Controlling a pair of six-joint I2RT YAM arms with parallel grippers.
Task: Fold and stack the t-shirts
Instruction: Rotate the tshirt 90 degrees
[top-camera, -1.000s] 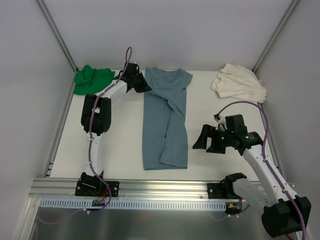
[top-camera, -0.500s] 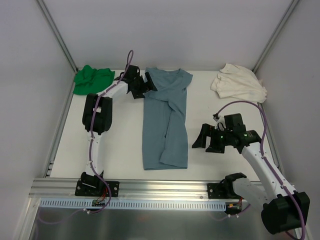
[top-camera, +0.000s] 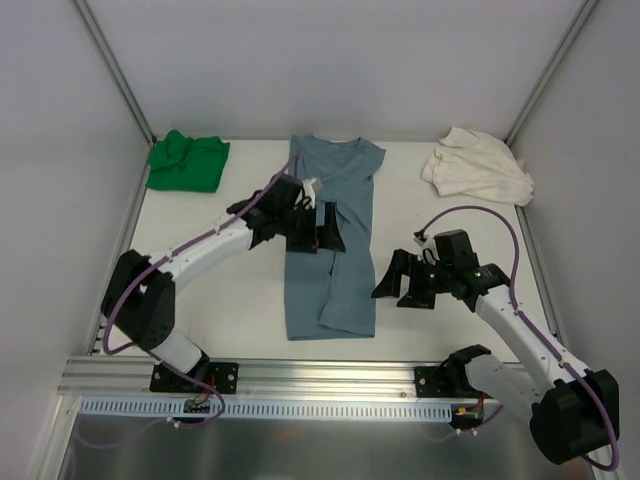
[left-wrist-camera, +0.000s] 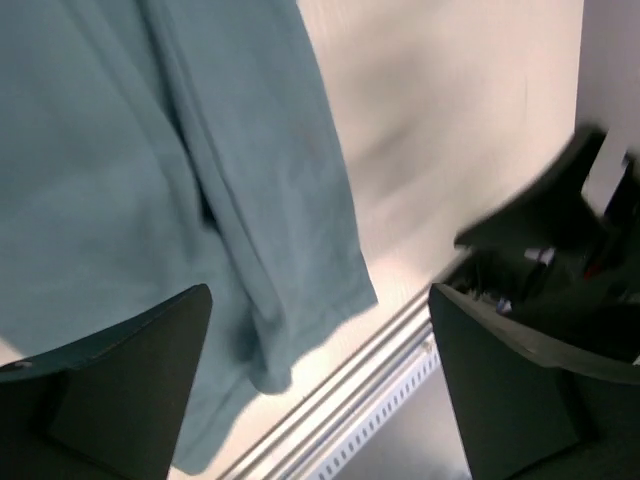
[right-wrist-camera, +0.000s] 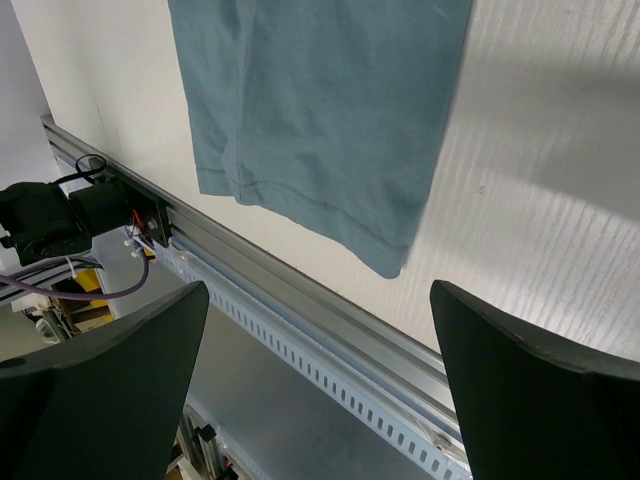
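Observation:
The dusty blue-grey t-shirt (top-camera: 345, 285) lies lengthwise in the middle of the table, folded into a narrow strip, collar at the far end. My left gripper (top-camera: 320, 238) hovers open over its middle; in the left wrist view, nothing sits between the fingers and the shirt's lower hem (left-wrist-camera: 250, 300) lies below. My right gripper (top-camera: 392, 285) stands open just right of the shirt's lower half. In the right wrist view, the hem corner (right-wrist-camera: 385, 255) shows ahead of the empty right gripper (right-wrist-camera: 320, 390). The green t-shirt (top-camera: 185, 162) lies crumpled at the far left, the cream-white one (top-camera: 478, 167) at the far right.
A metal rail (top-camera: 320, 375) runs along the table's near edge, also in the right wrist view (right-wrist-camera: 300, 310). White walls with metal posts (top-camera: 115, 70) close the sides and back. The right arm (left-wrist-camera: 560, 260) shows at the right of the left wrist view.
My left gripper opened and let go of the blue-grey shirt's far-left shoulder. It swung toward the near side, over the shirt's middle. The right gripper shifted slightly left.

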